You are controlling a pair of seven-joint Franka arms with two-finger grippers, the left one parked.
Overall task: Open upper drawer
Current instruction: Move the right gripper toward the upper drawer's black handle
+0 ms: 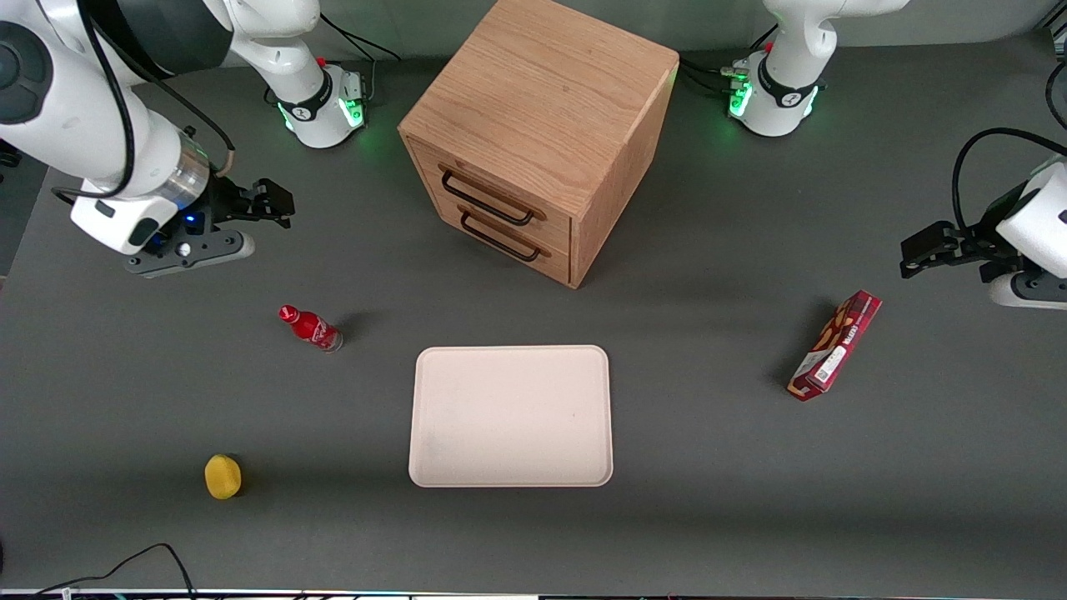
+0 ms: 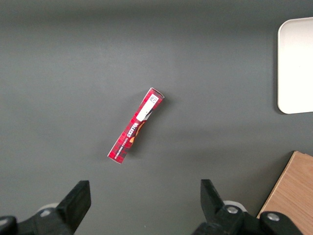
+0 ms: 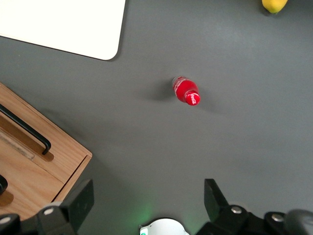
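Above the gray table [image 1: 750, 500], toward my end, my gripper [image 1: 271, 200] hangs with fingers spread wide, holding nothing. Well apart, the upper drawer [image 1: 492, 196] sits closed in the cabinet [image 1: 542, 92].

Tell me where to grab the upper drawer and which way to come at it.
Grip the upper drawer by its black handle, closing the fingers around the thin bar at its middle. Come straight at the cabinet's front; the bar stands off the wood, leaving room for a finger. The gripper hangs open toward the working arm's end.
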